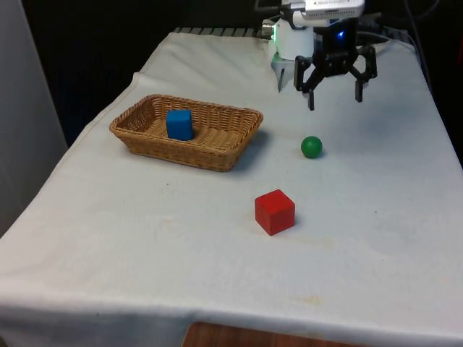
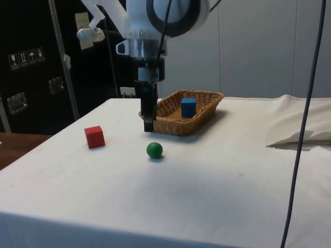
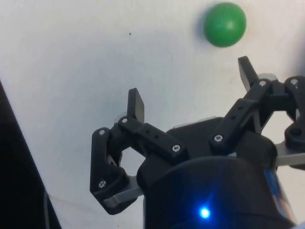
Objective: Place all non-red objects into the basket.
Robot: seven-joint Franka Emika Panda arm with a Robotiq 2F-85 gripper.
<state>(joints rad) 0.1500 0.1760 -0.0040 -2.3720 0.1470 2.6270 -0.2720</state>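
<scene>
Front view: here's the table under its white cloth (image 1: 145, 260), read from the near edge back.
Nearest: a red cube (image 1: 275, 212) sits alone on the cloth toward the near side. Red, so by the task it stays where it is.
Next back: the green ball (image 1: 312, 147), resting on bare cloth, well apart from the red cube and just off the basket's end on the front view's right.
Same depth, the front view's left: the wicker basket (image 1: 226, 154), low and oblong, with a blue cube (image 1: 179, 123) already lying inside.
About the ball's depth: the gripper (image 1: 334, 100), hanging above the cloth, fingers pointing straight down.
Fingers: spread wide apart, nothing between them; the wrist view makes that plain.
Key relation: the ball lies at about the gripper's depth and lower, a touch to the front view's left of the gap between the fingers. From the side, the gripper (image 2: 149, 124) hangs above the green ball (image 2: 154, 150), not touching.
Wrist view: the green ball (image 3: 225, 24) sits ahead of the fingers (image 3: 136, 104), outside the gap, off toward one finger's side.
Ball's look: small, smooth, evenly round, no long axis, so any approach angle should do.
Handling guess: likely to roll if nudged off-centre.
Next move, my read: shift to the front view's left over the ball, then drop.
Left to do: only the ball, I'd say.
</scene>
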